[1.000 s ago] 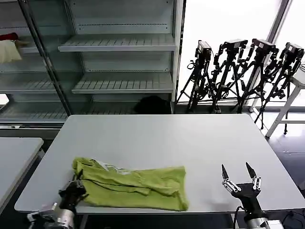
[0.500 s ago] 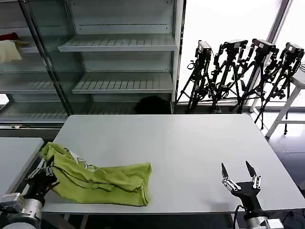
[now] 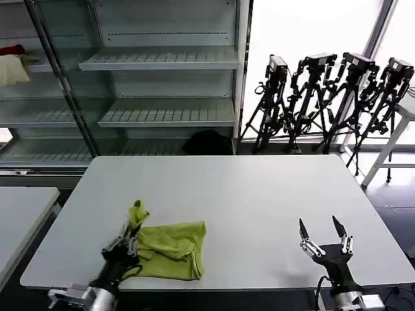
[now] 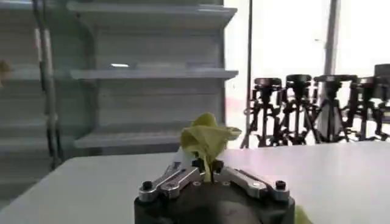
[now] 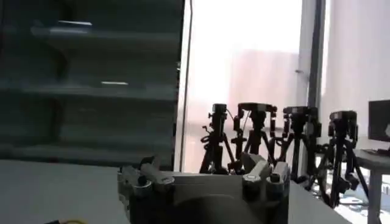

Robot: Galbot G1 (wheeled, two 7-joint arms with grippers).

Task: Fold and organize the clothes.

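The clothes are one lime-green T-shirt (image 3: 170,249), lying bunched near the front left of the white table (image 3: 246,194). My left gripper (image 3: 130,238) is shut on a pinch of the shirt's left end. That pinch stands up as a small peak above the fingers. In the left wrist view the green fabric (image 4: 207,135) rises out of the shut left gripper (image 4: 206,165). My right gripper (image 3: 322,234) hovers open over the front right of the table, far from the shirt and holding nothing. It is also in the right wrist view (image 5: 206,173).
Metal shelving (image 3: 162,61) stands behind the table, with a cream-and-red cloth bundle (image 3: 13,65) on its upper left shelf. Camera tripods (image 3: 324,97) cluster at the back right. A second table (image 3: 19,220) adjoins on the left.
My left gripper swung out to the table's left edge dragging the shirt, then came back right and forward, doubling the shirt's left end over the rest. The right gripper stayed put.
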